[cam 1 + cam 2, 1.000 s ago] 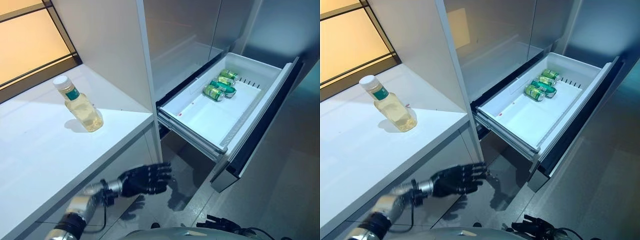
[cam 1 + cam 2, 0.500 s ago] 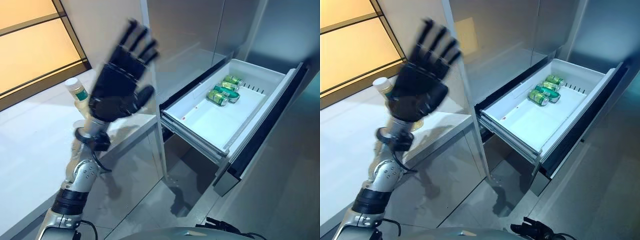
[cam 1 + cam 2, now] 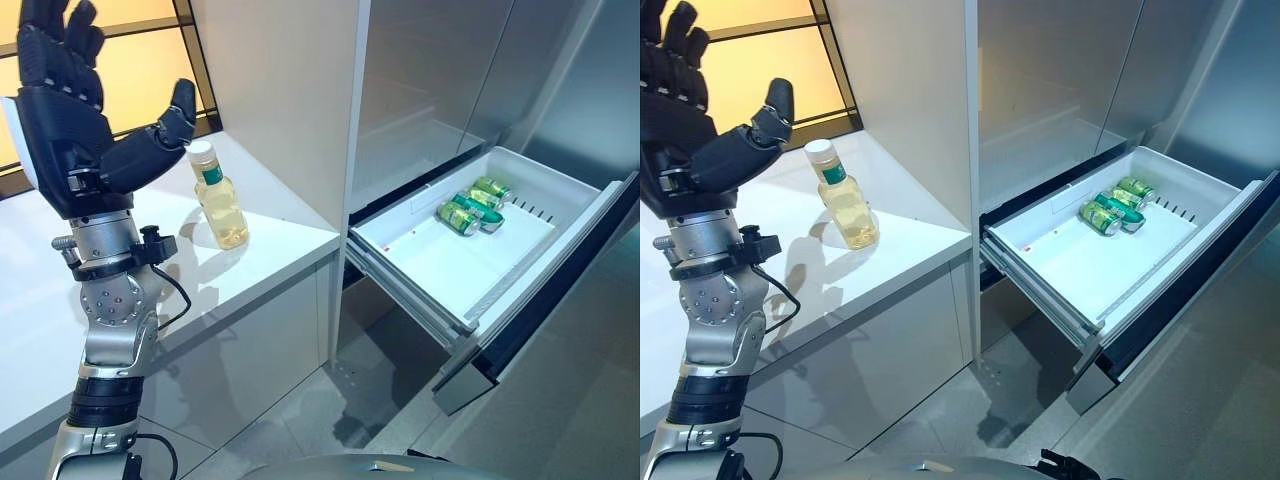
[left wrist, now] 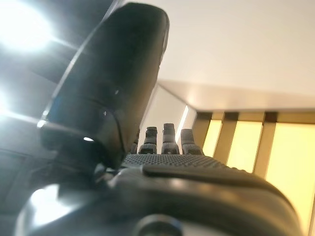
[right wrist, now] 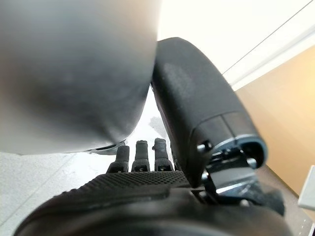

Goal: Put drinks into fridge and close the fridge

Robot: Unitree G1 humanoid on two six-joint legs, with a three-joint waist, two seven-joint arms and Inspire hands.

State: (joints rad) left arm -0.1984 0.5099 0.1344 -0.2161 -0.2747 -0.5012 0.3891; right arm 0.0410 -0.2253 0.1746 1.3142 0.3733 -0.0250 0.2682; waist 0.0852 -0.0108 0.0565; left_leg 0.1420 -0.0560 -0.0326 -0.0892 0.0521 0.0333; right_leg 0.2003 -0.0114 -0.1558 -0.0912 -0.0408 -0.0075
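A clear bottle [image 3: 220, 197] of yellow drink with a white cap stands upright on the white counter [image 3: 250, 265], near its right edge. My left hand [image 3: 62, 112] is raised above the counter, left of the bottle and apart from it, fingers straight and thumb spread, holding nothing. Its own wrist view shows the open palm [image 4: 187, 167]. The fridge's bottom drawer [image 3: 445, 268] is pulled out, with green cans [image 3: 473, 208] lying at its far end. My right hand [image 5: 138, 183] shows in its wrist view, fingers straight and empty.
A tall white cabinet wall [image 3: 285, 90] rises right behind the bottle, between counter and fridge. The steel fridge doors [image 3: 440, 70] above the drawer are closed. The drawer's dark front [image 3: 545, 295] juts out over the grey floor [image 3: 330, 400]. An amber window [image 3: 135, 55] backs the counter.
My left hand rose from below the counter's edge to above the counter, left of the bottle, staying open. The camera shifted, so the whole scene moved right. Bottle and cans stayed put.
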